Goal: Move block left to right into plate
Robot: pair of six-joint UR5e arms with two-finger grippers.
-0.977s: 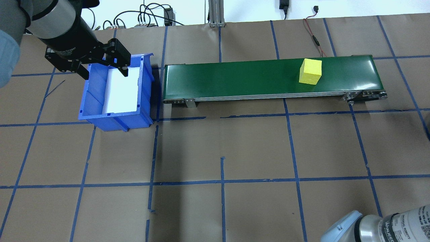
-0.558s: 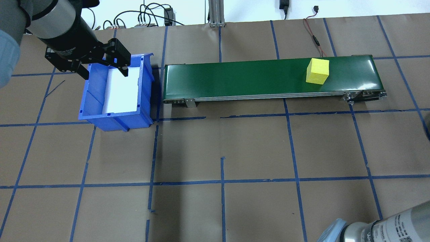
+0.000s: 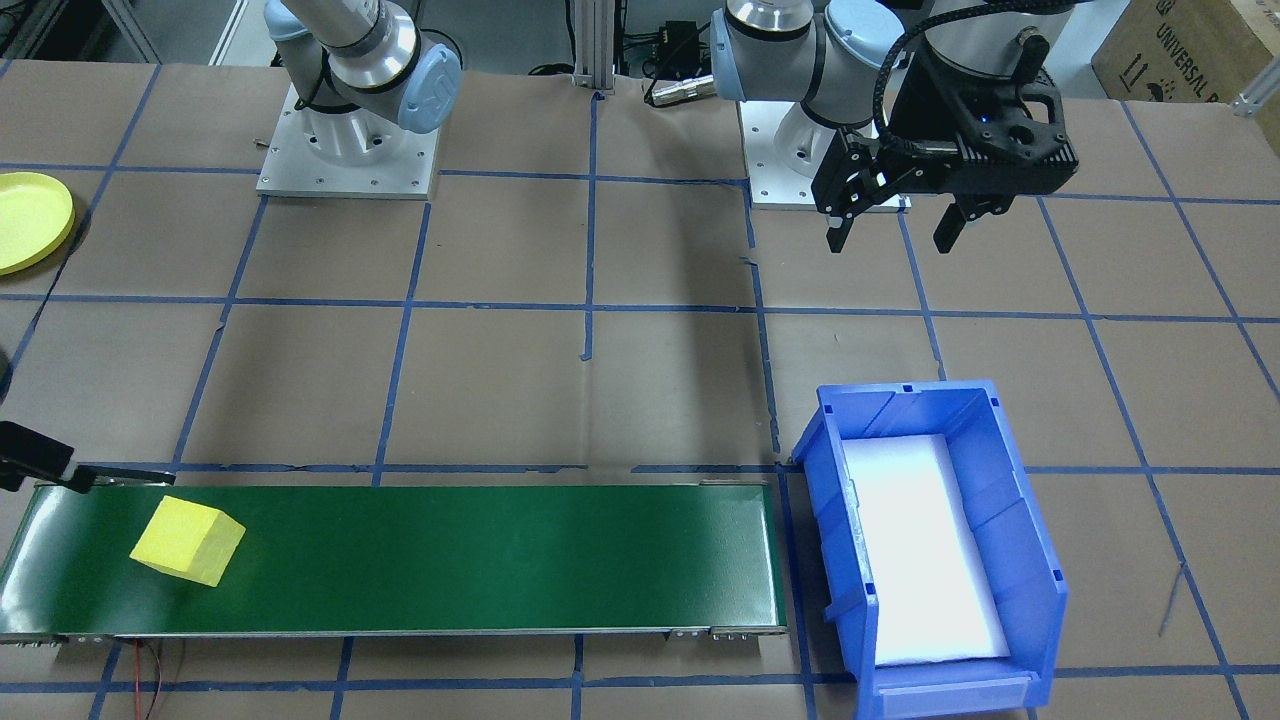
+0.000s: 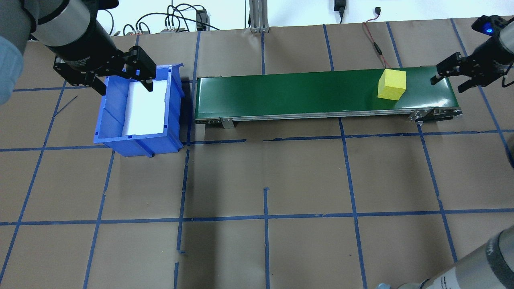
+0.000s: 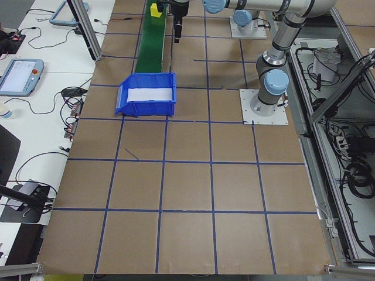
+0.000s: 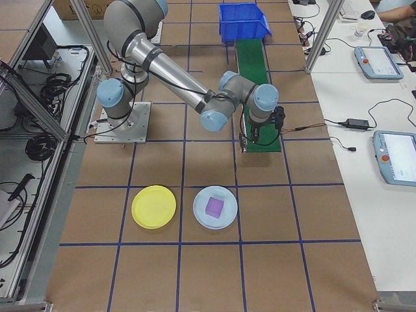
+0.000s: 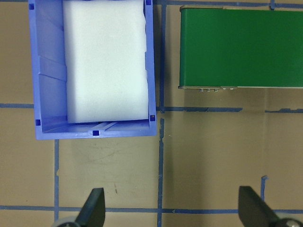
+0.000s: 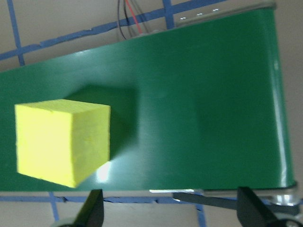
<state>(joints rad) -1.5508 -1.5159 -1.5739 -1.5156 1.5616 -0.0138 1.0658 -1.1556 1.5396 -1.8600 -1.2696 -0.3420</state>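
one block (image 4: 392, 84) near belt (image 4: 289, 94) end; our right gripper (image 4: 453, 79) beside it, jaws apart. left gripper (image 4: 120, 80) also apart. next: straddle, clamp, carry to plate (image 3: 30, 220).

light: bright, even, from above my arms | glare: white sheen on the glossy green conveyor belt (image 8: 189, 94) beside the yellow foam cube (image 8: 61, 142) | shadows: soft | focus: my right wrist view slightly blurred
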